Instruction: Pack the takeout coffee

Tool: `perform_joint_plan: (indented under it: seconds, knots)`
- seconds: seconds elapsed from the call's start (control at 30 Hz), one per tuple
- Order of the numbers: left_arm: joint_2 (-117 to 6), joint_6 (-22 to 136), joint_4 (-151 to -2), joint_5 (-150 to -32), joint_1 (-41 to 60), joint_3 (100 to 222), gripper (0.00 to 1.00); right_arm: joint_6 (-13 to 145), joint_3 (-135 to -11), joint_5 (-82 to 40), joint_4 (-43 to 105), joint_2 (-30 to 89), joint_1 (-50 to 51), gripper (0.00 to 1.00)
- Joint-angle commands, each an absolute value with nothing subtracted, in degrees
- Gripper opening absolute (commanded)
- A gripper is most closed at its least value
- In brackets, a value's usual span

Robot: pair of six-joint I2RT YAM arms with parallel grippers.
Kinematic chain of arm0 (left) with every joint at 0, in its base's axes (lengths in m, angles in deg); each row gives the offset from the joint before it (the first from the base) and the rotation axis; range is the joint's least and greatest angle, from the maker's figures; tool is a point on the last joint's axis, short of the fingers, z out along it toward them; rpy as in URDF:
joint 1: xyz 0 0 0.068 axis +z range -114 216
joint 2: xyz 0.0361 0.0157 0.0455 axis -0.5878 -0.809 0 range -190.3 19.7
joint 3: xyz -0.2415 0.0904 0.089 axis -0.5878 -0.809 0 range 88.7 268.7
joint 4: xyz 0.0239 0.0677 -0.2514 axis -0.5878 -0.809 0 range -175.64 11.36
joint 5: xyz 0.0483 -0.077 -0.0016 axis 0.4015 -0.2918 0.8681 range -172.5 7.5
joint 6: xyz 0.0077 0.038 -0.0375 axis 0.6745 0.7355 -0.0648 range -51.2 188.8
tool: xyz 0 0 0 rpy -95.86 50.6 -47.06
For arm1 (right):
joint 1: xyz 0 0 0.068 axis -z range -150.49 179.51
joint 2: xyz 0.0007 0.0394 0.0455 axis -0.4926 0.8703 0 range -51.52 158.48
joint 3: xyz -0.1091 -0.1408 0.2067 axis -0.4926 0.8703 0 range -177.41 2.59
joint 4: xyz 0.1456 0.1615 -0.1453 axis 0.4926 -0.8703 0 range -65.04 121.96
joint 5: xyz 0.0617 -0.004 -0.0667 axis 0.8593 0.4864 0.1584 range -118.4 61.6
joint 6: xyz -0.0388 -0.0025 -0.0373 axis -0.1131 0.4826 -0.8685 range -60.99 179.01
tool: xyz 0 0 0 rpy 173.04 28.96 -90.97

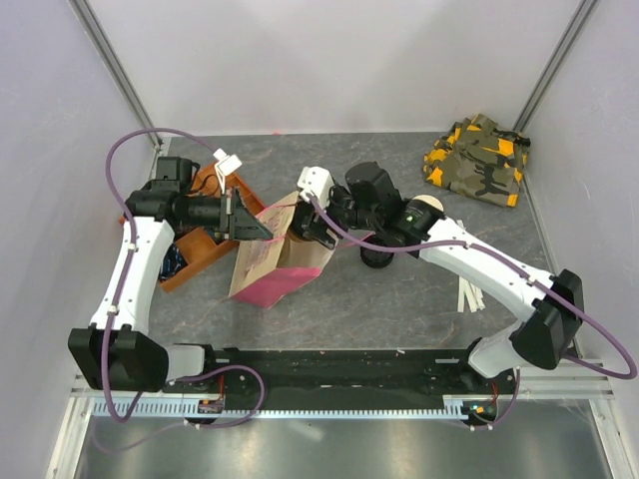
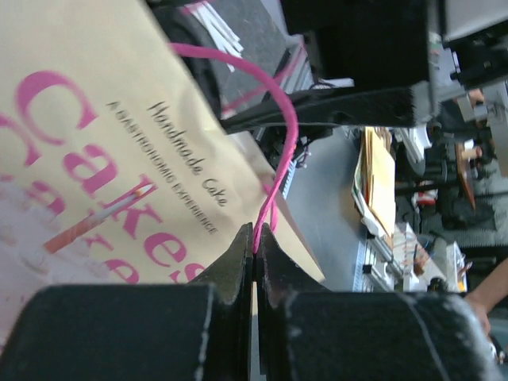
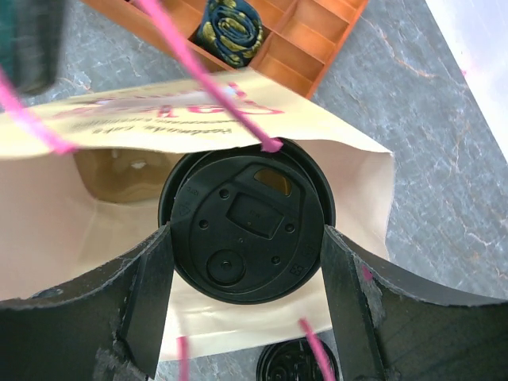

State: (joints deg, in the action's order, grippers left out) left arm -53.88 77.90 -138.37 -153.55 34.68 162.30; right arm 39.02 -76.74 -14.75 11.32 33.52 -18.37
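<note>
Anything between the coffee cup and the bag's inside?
Nothing solid. The takeout coffee sits in the jaws of the right gripper over the open bag; the left gripper pinches a pink handle. A handle cord lies at the far rim of the lid and might snag.

High rear overview, close wrist cameras, bag shared

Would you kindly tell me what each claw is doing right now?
Left claw: closed on the pink handle of the paper bag.
Right claw: closed around the lidded takeout coffee.
</note>
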Motion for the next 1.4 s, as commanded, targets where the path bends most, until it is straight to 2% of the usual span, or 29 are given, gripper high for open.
perform_joint_plan:
  seconds: [0.0,0.3,0.53,0.73,0.87,1.07,1.2,1.37]
  knots:
    - [-54.65,77.94,-138.15,-156.67,31.96,165.86,0.02,40.46,-75.82,-12.32,14.2,33.74,-17.25,0.54]
    - [-52.81,81.09,-138.05,-160.9,32.66,161.56,0.02,43.8,-61.14,-7.22,31.51,31.1,-16.19,0.5]
    - [-53.42,85.14,-139.55,-165.01,33.54,164.27,0.02,47.14,-61.92,-5.12,35.3,31.98,-14.88,0.5]
    - [-56.49,86.46,-139.64,-170.9,27.4,165.86,0.02,49.25,-61.66,-4.32,35.74,28.91,-13.99,0.5]
    - [-59.57,88.39,-139.73,-174.52,23.27,167.53,0.02,51.01,-61.13,-5.72,34.78,26.53,-13.99,0.5]
    - [-63.7,89.63,-139.64,-172.5,14.66,171.83,0.02,49.16,-59.37,-6.69,27.14,19.59,-13.99,0.49]
    - [-63.0,87.8,-138.32,-168.91,10.0,175.09,0.02,48.55,-57.44,-7.83,20.82,14.07,-13.91,0.49]
    - [-58.62,84.09,-132.89,-167.14,7.26,172.2,0.02,49.25,-55.59,-7.49,16.41,8.26,-13.91,0.49]
